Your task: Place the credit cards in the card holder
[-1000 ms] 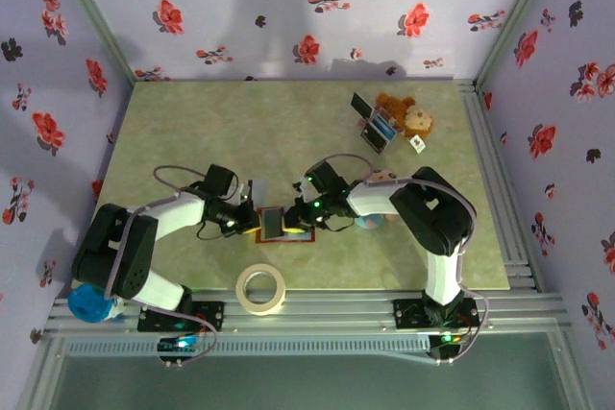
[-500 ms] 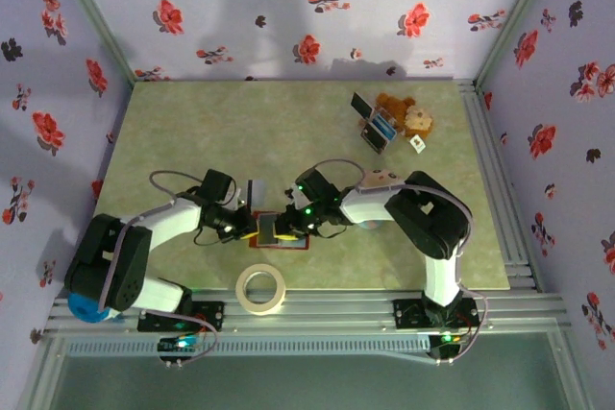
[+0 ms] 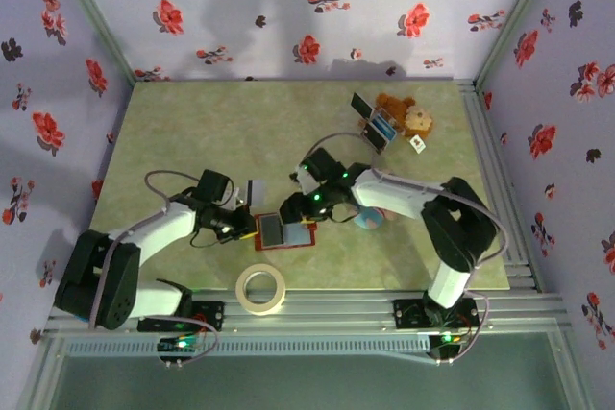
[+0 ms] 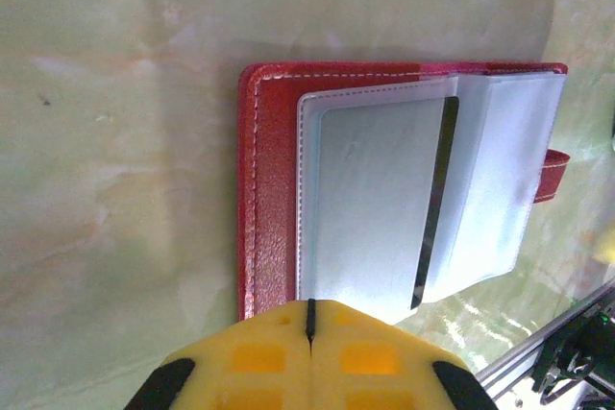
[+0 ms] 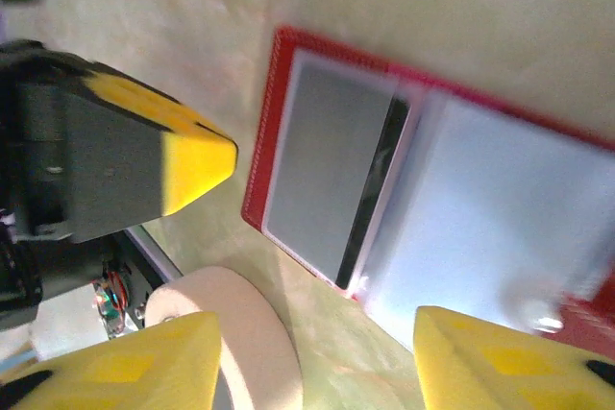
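Observation:
The red card holder (image 4: pixel 271 189) lies open on the table, its pale pocketed inside facing up. A grey credit card (image 4: pixel 375 199) with a black stripe sits in its left pocket, also seen in the top view (image 3: pixel 272 229) and the right wrist view (image 5: pixel 327 165). My left gripper (image 4: pixel 310 319) is shut, its yellow tips at the holder's edge with nothing between them. My right gripper (image 5: pixel 317 362) hovers open just above the card holder (image 5: pixel 279 112), holding nothing. Another grey credit card (image 3: pixel 255 190) lies beyond the holder. A dark card (image 3: pixel 363 105) and a teal card (image 3: pixel 381 127) sit near the plush toy.
A roll of tape (image 3: pixel 261 288) lies at the near edge, close to the holder, and shows by my right finger (image 5: pixel 240 333). A brown plush toy (image 3: pixel 408 114) is at the back right. A light-blue object (image 3: pixel 370 221) lies under the right arm.
The right gripper has opened and drawn back from the holder. The grey card it brought now lies flat in the left pocket. The left gripper stays shut at the holder's edge.

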### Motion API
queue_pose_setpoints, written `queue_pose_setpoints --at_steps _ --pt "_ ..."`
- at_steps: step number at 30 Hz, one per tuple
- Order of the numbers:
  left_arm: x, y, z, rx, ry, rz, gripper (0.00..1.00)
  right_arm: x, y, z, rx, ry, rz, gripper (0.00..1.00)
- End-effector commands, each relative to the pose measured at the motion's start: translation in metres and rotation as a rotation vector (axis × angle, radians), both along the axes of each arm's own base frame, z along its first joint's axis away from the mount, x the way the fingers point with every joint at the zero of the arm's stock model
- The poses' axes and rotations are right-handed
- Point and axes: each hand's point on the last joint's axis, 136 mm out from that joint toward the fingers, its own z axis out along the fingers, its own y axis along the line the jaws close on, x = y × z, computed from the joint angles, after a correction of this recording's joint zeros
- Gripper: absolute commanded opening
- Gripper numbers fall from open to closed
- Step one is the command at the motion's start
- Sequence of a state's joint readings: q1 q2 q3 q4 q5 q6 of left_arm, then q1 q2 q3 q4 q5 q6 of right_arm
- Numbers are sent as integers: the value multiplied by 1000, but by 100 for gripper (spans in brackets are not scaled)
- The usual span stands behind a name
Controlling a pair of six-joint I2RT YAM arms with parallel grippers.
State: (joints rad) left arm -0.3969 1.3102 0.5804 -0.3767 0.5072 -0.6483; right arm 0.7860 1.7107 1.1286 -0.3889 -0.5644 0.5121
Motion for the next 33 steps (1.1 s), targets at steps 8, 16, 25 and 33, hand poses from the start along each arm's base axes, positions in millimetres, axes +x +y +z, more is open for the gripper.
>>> queue_pose_setpoints --at_steps 8,16,25,33 --pt "12 5 41 -4 -86 13 15 172 -188 84 -156 -412 -502 61" --pt "16 16 61 47 -161 28 31 246 -285 67 -158 -421 -703 64" --pt "18 17 60 45 -165 54 32 273 -282 47 -145 -424 -620 58" --pt "18 18 60 49 -172 50 33 274 -263 40 -74 -391 -483 49"
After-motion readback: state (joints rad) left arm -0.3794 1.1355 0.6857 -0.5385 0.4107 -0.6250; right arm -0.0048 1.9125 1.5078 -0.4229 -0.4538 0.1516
